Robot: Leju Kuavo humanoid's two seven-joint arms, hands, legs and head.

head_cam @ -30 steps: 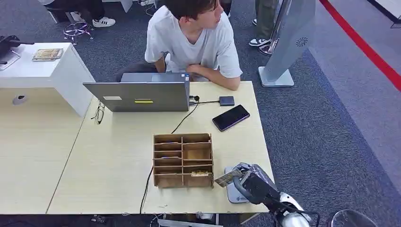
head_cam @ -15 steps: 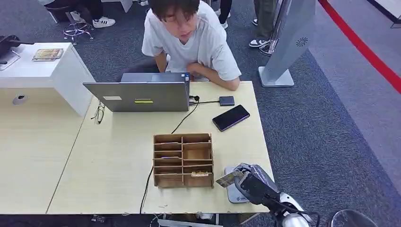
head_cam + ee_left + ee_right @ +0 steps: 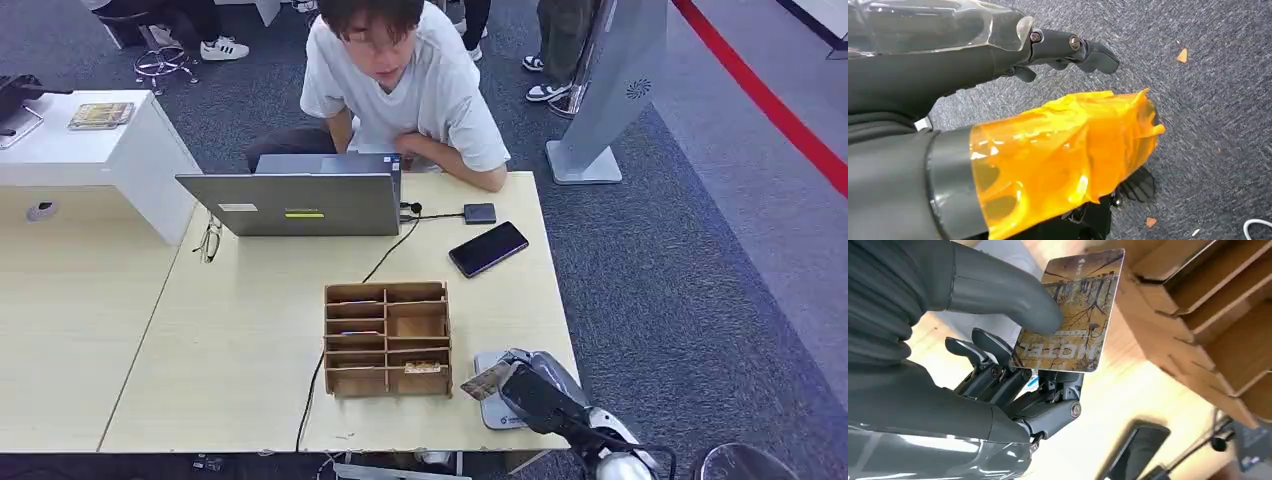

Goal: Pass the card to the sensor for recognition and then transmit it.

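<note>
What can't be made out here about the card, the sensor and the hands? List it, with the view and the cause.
- Sensor, head view: mostly covered by the right hand.
- Card, right wrist view: the thumb covers part of its print; the underside is turned away.
- Card, head view: too small to read.
- Left hand, left wrist view: orange film hides the thumb.

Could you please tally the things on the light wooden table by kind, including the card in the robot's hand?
Laptop: 1
Phone: 1
Small dark box: 1
Eyeglasses: 1
Wooden organizer: 1
Card sensor pad: 1
Card, held by the right hand: 1
Total: 7
</note>
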